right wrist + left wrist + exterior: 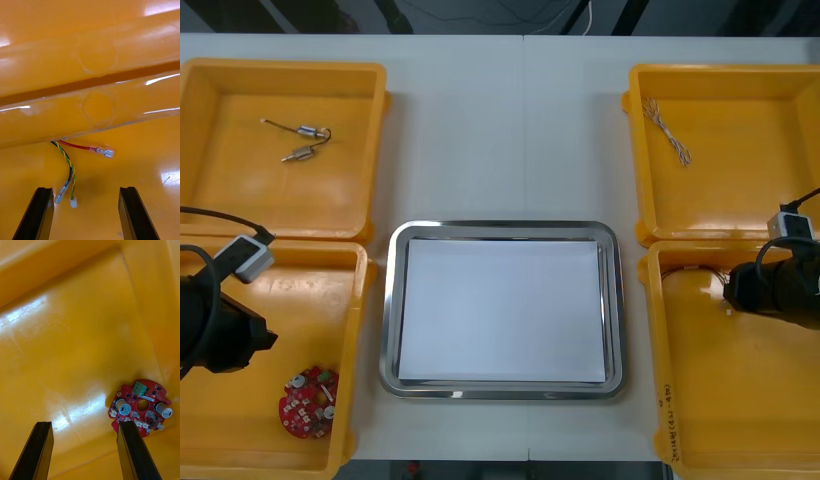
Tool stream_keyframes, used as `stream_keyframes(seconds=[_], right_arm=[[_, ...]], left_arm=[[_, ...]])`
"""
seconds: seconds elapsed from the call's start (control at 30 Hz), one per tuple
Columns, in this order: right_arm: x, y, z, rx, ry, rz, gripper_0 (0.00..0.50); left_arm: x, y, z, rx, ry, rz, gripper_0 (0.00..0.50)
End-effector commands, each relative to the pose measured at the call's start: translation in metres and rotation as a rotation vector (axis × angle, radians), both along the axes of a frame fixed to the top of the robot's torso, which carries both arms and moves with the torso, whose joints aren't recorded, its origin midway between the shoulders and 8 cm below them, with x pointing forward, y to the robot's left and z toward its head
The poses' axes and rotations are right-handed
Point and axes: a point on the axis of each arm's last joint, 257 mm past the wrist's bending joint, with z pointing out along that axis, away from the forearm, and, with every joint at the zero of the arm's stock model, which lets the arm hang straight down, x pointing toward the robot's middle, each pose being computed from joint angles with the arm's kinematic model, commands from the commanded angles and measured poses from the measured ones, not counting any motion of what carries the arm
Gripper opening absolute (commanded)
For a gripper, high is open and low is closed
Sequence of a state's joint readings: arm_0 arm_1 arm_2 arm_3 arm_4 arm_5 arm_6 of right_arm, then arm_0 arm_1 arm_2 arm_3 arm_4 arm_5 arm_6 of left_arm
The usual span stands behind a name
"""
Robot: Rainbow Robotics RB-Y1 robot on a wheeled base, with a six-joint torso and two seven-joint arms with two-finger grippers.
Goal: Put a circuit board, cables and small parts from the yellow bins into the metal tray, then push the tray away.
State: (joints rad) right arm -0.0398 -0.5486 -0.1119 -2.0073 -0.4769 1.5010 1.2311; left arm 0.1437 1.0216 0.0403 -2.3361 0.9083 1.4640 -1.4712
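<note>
The left tool (pixel 84 425), fingers spread wide and empty, is poised inside the near-left yellow plastic bin (pixel 300 300), at nine o'clock from the white-lined metal tray (pixel 390 300). The round red circuit board (pixel 140 407) lies flat just beside one finger; light, stiff and probably fragile, it is best pinched across its rim. The right tool (pixel 86 189), equally wide, is held over a limp red-and-yellow cable (pixel 70 165).
</note>
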Motion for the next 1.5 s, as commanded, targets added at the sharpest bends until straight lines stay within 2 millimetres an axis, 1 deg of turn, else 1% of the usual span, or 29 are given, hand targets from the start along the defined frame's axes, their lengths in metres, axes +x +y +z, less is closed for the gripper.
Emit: stream_keyframes(seconds=[0.03,0.33,0.7,0.8,0.97,1.0,1.07,1.33,1.37,1.4,1.43,1.47,1.5], right_arm=[[-0.002,0.012,-0.016,0.036,0.0,-0.03,0.5],[-0.001,0.018,-0.022,0.062,0.003,-0.04,0.5],[-0.004,0.019,-0.031,0.056,-0.009,-0.042,0.5],[-0.003,0.02,-0.03,0.06,-0.011,-0.039,0.5],[-0.002,0.021,-0.03,0.063,-0.014,-0.038,0.5],[-0.001,0.021,-0.03,0.064,-0.019,-0.038,0.493],[-0.001,0.021,-0.03,0.065,-0.022,-0.039,0.453],[0.001,0.022,-0.029,0.07,-0.029,-0.037,0.452],[0.001,0.023,-0.029,0.072,-0.028,-0.034,0.441],[0.0,0.024,-0.029,0.075,-0.028,-0.035,0.391],[-0.001,0.024,-0.03,0.076,-0.024,-0.034,0.296],[0.0,0.024,-0.029,0.077,-0.026,-0.034,0.22],[-0.001,0.024,-0.03,0.078,-0.026,-0.032,0.105]], left_arm=[[-0.013,0.002,-0.01,0.087,0.013,-0.11,0.5],[-0.016,-0.003,-0.026,0.123,0.011,-0.169,0.5],[-0.023,-0.018,-0.043,0.141,0.014,-0.253,0.5],[-0.024,-0.022,-0.047,0.139,0.017,-0.266,0.5],[-0.023,-0.026,-0.048,0.148,0.014,-0.281,0.5],[-0.022,-0.028,-0.049,0.149,0.012,-0.285,0.5],[-0.021,-0.029,-0.048,0.153,0.008,-0.29,0.5],[-0.015,-0.03,-0.048,0.151,-0.002,-0.288,0.5],[-0.015,-0.031,-0.049,0.149,-0.002,-0.29,0.5],[-0.014,-0.03,-0.051,0.153,-0.002,-0.293,0.5],[-0.012,-0.03,-0.052,0.156,-0.004,-0.294,0.5],[-0.011,-0.029,-0.053,0.157,-0.005,-0.293,0.5],[-0.009,-0.028,-0.054,0.153,-0.009,-0.288,0.5]])
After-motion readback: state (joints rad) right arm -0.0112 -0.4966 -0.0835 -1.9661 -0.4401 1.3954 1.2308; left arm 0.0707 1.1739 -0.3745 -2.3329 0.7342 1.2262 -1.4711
